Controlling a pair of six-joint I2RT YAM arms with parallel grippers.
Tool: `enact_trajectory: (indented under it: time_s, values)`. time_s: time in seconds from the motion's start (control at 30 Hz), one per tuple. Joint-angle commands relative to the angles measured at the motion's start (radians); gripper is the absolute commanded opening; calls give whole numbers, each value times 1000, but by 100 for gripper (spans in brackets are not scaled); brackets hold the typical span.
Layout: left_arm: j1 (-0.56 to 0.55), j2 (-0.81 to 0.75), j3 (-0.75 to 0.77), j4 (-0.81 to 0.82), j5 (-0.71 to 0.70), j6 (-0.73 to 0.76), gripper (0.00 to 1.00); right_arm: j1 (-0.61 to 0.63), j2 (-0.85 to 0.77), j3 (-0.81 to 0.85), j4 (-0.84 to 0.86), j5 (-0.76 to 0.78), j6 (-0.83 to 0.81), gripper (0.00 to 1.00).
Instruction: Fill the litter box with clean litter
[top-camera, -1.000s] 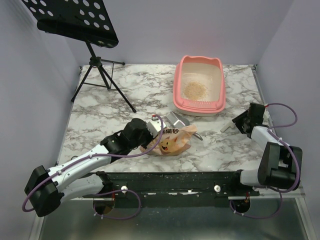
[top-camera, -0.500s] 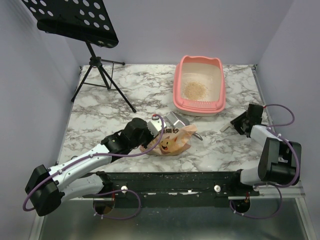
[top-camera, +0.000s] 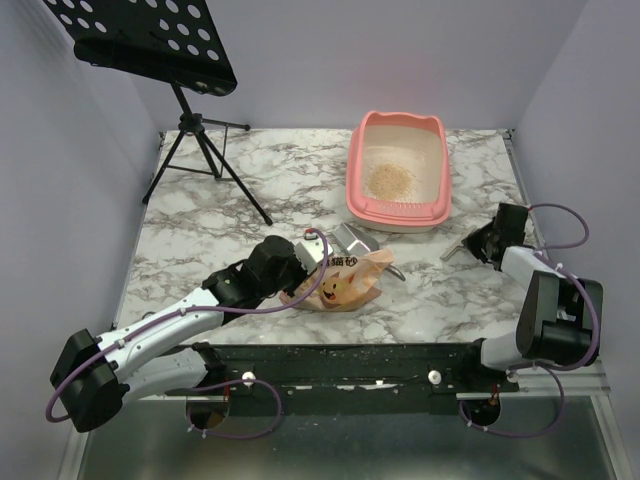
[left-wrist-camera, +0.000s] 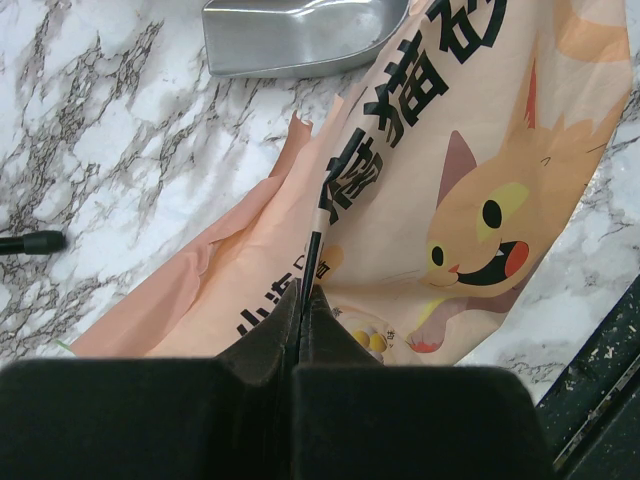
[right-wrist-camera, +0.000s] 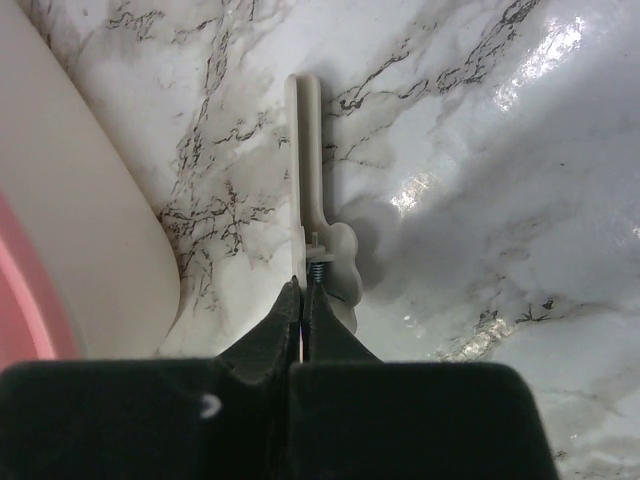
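Marble-patterned table (top-camera: 300, 180) carries the whole work area, enclosed by plain pale walls. Locate the litter box (top-camera: 396, 221) at the far right of centre. It sits flat, with a small mound of clean litter (top-camera: 388, 180) in the middle of its pale floor.

Nearer to you than the box, a grey metal scoop (top-camera: 352, 238) lies on the table with its far end clear of the orange printed bag (left-wrist-camera: 450, 180). The bag is held up by one edge.

Check the left gripper (left-wrist-camera: 303, 300): its jaws are closed together on an edge of the bag.

Check the right gripper (right-wrist-camera: 303, 295), just to the right of the box's front corner: its jaws are pressed together at the spring end of a white clip (right-wrist-camera: 308, 150) lying on the table. You cannot tell from the views whether the clip is actually pinched.

A black music stand (top-camera: 150, 40) occupies the far left corner.
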Motion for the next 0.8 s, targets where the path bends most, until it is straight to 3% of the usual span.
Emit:
enact_trajectory:
  time_s: [0.0, 0.13, 0.2, 0.27, 0.3, 0.5, 0.63, 0.77]
  values:
    - [3, -4, 26, 17, -57, -3, 0, -9, 30, -6, -39, 12, -3, 0]
    - [3, -16, 25, 23, -62, -3, 5, -9, -46, -22, -41, 22, -31, 0]
    - [3, -22, 26, 27, -55, 1, 17, -9, -115, -32, -62, 57, -54, 0]
    - [3, -24, 37, 22, -35, 1, 36, -6, -196, -38, -88, 80, -77, 1]
    - [3, -24, 48, 16, -22, 1, 39, -1, -241, -44, -96, 95, -84, 0]
    - [1, -39, 114, -61, 82, -16, 47, 37, -463, -23, -209, 135, -162, 0]
    - [0, -56, 245, -159, 175, -45, 51, 93, -581, 36, -255, 94, -236, 0]
    - [0, -36, 388, -197, 312, -136, 54, 216, -599, 108, -240, -91, -288, 1]
